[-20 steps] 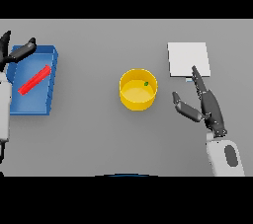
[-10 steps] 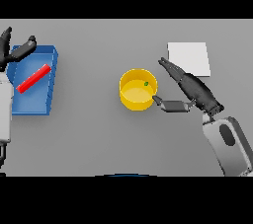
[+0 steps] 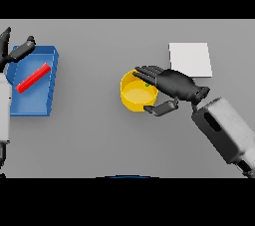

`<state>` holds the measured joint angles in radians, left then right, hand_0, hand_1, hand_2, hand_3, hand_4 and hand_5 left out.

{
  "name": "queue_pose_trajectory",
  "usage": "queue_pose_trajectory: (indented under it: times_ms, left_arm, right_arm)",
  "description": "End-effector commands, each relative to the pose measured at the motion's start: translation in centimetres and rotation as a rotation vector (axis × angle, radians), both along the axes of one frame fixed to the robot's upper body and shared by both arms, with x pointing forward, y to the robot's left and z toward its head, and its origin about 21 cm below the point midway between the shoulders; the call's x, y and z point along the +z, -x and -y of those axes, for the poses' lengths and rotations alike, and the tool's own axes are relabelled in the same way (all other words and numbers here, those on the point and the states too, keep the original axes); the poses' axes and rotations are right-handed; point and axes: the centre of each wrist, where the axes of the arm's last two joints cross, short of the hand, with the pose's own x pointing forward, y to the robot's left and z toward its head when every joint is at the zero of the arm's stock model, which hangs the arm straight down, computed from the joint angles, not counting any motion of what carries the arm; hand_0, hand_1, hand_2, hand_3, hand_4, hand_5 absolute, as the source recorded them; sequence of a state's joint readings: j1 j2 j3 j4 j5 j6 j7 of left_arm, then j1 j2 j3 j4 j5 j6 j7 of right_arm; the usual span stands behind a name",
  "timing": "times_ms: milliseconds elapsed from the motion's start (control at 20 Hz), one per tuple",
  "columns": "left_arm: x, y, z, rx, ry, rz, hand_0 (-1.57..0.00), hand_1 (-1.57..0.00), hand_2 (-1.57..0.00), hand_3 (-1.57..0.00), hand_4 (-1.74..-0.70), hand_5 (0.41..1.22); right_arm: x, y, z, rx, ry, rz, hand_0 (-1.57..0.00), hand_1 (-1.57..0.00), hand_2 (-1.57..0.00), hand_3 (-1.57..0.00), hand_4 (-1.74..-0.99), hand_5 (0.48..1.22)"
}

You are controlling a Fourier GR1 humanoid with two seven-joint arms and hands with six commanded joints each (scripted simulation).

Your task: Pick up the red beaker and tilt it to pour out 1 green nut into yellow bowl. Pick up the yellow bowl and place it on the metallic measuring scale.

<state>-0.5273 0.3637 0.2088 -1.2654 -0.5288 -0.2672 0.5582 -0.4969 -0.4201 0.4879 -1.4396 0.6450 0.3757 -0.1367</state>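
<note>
The right hand is positioned at the right side of the yellow bowl. Its fingers extend over the bowl's far right rim, and its thumb lies against the near right wall outside. The fingers are only slightly bent; whether they clamp the rim between fingers and thumb cannot be told from this view.

The yellow bowl stands upright on the grey table, near the centre. It is round, with a low wall and a paler floor. One green nut lies inside, at the right, partly hidden by the fingers.

The white, square measuring scale lies flat, behind and right of the bowl, apart from it.

A blue tray at the table's left contains the red beaker, lying diagonally. The left hand shows at the tray's far left corner, fingers spread, holding nothing.
</note>
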Motion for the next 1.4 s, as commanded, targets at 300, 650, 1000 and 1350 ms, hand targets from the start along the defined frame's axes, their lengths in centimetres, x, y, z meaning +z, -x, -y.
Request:
queue_pose_trajectory:
  times_ms: [300,650,1000,1350]
  left_arm:
    - [-0.1,0.1,0.1,-0.010,0.038,0.015,0.00,0.00,0.00,0.00,-0.79,0.728]
    - [-0.5,0.0,0.1,-0.021,0.046,0.016,0.00,0.00,0.00,0.00,-0.80,0.723]
    - [-0.1,-0.1,0.1,-0.010,0.036,0.017,0.00,0.00,0.00,0.00,-0.79,0.728]
    - [0.2,0.4,0.2,-0.011,0.041,0.025,0.00,0.00,0.00,0.00,-0.80,0.730]
  right_arm:
    - [-1.4,-1.1,-1.0,0.100,0.117,-0.028,0.00,0.00,0.00,0.00,-1.224,0.653]
    - [-2.8,-1.5,-2.1,0.142,0.207,-0.082,0.00,0.00,0.00,0.00,-1.265,0.680]
    - [-3.9,-2.3,-2.7,0.154,0.238,-0.109,0.00,0.00,0.00,-0.02,-1.286,0.710]
    - [-4.4,-2.4,-3.0,0.149,0.228,-0.128,-0.17,-0.14,-0.20,-0.24,-1.396,0.875]
